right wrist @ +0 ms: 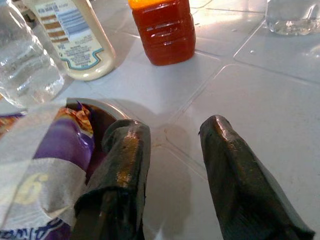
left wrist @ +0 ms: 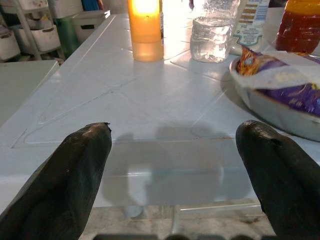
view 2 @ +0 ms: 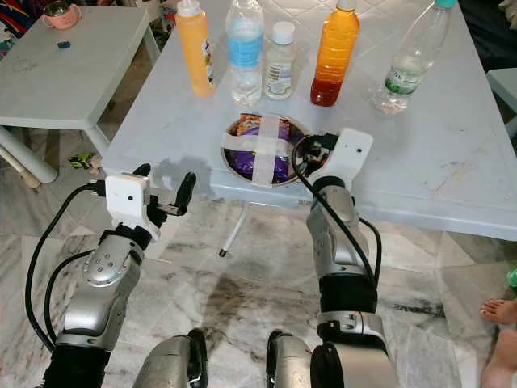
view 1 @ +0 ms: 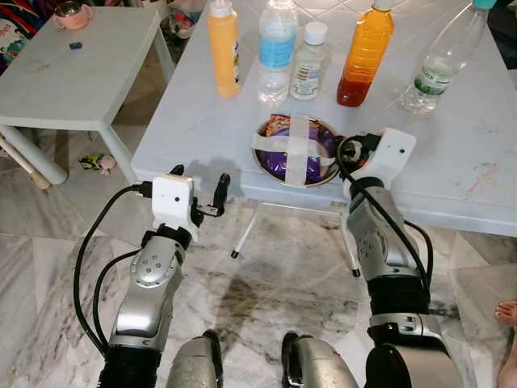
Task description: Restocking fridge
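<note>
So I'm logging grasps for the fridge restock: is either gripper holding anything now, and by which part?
Nothing is held. The left gripper is open at the table's near edge; the right gripper is open beside the taped round metal bowl, one finger at its rim.

Silver arms (view 1: 153,283) — white wrists, black cables

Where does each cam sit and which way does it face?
Left and right eye: on the head, looking forward and down at the white table; both silver arms show, same scene.
Left wrist: looks along the open left hand over the table edge toward the orange bottle.
Right wrist: looks along the open right hand beside the taped bowl.
Shared: both wrists and both eyes see the bowl and the amber bottle.
</note>
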Tool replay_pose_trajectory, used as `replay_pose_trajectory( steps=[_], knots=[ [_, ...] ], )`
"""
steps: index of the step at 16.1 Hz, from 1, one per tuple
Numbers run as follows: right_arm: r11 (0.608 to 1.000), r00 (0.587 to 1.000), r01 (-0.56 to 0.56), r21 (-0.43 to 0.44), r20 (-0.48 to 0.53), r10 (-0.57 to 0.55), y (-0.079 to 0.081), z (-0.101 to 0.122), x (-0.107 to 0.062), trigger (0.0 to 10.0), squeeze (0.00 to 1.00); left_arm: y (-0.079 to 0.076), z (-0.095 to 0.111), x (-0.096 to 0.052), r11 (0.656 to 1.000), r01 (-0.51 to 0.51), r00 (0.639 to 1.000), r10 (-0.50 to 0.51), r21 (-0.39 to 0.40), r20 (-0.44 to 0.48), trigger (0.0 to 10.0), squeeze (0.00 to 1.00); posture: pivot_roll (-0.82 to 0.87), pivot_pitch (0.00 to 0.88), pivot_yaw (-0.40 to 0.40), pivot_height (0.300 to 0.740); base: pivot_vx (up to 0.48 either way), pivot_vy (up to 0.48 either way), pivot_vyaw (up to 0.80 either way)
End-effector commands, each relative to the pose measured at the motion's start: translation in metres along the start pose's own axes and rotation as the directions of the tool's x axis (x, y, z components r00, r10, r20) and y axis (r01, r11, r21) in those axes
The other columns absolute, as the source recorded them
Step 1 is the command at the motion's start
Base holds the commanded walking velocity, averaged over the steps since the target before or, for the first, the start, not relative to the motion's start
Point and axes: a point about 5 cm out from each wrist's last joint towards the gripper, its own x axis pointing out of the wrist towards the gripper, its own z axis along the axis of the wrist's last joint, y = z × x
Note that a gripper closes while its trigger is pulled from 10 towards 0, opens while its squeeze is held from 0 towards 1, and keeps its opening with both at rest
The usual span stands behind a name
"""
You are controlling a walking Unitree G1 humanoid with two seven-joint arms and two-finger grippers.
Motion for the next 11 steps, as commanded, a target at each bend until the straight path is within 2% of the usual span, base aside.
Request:
replay_pose_trajectory(
  steps=[1,2,3,6,9,11],
  knots=[
    [1.000,1.000,0.002,0.010,-0.032,-0.001,-0.007,-0.003,0.000,10.0,1.00,0.003,-0.004,-0.002,1.000,-0.011,1.000,0.012,0.010,-0.017,10.0,0.00,0.02,0.183,0.029,0.740,0.000,0.000,0.00],
    [1.000,0.999,-0.011,0.004,-0.033,0.011,-0.007,-0.003,0.000,10.0,1.00,0.004,-0.004,-0.002,1.000,-0.012,1.000,0.013,0.011,-0.017,10.0,0.00,0.02,0.183,0.028,0.740,0.000,0.000,0.00],
    [0.996,0.995,-0.087,-0.016,-0.059,0.086,-0.007,-0.003,-0.001,10.0,1.00,0.004,-0.004,-0.001,1.000,-0.016,1.000,0.016,0.010,-0.016,10.0,0.00,0.02,0.184,0.027,0.740,0.000,0.000,0.00],
    [0.990,0.990,-0.120,-0.072,-0.087,0.114,-0.012,-0.002,-0.003,10.0,1.00,0.003,-0.004,-0.001,1.000,-0.015,1.000,0.015,0.006,-0.015,10.0,0.00,0.01,0.183,0.027,0.740,0.000,0.000,0.00],
    [0.974,0.969,-0.179,-0.135,-0.193,0.152,-0.015,-0.017,-0.013,10.0,1.00,0.002,-0.004,0.000,1.000,-0.015,1.000,0.015,-0.002,-0.016,10.0,0.00,0.01,0.180,0.027,0.740,0.000,0.000,0.00],
    [0.962,0.940,-0.238,-0.137,-0.282,0.192,-0.016,-0.030,-0.020,10.0,1.00,0.003,-0.004,0.001,1.000,-0.015,1.000,0.015,0.000,-0.015,10.0,0.00,0.01,0.181,0.028,0.740,0.000,0.000,0.00]
  ],
)
